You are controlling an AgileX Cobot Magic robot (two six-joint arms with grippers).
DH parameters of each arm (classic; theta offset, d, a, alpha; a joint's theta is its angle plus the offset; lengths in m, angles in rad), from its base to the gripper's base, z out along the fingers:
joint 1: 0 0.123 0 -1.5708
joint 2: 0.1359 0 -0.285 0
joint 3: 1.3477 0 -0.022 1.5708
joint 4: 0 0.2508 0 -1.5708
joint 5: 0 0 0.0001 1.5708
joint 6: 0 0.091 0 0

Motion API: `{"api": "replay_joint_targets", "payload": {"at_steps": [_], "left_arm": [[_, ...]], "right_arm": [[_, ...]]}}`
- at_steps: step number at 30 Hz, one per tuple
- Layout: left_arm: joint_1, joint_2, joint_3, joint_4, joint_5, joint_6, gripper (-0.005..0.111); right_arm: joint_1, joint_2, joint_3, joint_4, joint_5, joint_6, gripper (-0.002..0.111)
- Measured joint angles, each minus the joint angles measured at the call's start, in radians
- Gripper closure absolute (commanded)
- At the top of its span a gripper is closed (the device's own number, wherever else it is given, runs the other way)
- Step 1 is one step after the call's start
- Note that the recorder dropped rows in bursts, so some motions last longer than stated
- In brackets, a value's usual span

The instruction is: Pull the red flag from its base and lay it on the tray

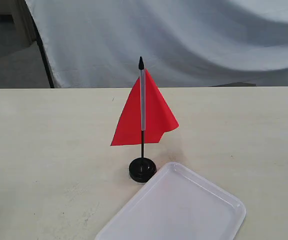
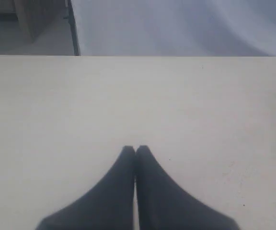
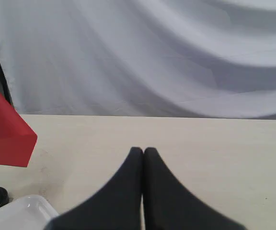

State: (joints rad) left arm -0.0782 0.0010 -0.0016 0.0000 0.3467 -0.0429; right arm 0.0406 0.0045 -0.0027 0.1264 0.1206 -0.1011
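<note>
- We judge the task at its opening step: the red flag (image 1: pixel 151 115) stands upright on the desk (image 1: pixel 44 150), its rod (image 1: pixel 142 142) seated in the base (image 1: pixel 142 169), and nothing is grasped.
- The base sits just beside a far corner of the tray (image 1: pixel 184 215); we cannot tell whether they touch.
- Our left pincer (image 2: pixel 135 149) is clenched on nothing, with only desk ahead of it.
- Our right pincer (image 3: pixel 143 151) is likewise clenched and empty, with flag cloth, base and tray corner off to one side of its camera.
- Next, we think, one pincer must release, close on the rod and lift straight up, while the other perhaps pins the base.
</note>
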Motion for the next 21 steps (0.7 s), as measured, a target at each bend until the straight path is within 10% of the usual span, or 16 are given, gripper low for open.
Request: {"api": "replay_joint_targets", "payload": {"at_steps": [21], "left_arm": [[0.000,0.000,0.000,0.000,0.000,0.000,0.107]], "right_arm": [[0.000,0.000,0.000,0.014,-0.574,0.236,0.109]]}}
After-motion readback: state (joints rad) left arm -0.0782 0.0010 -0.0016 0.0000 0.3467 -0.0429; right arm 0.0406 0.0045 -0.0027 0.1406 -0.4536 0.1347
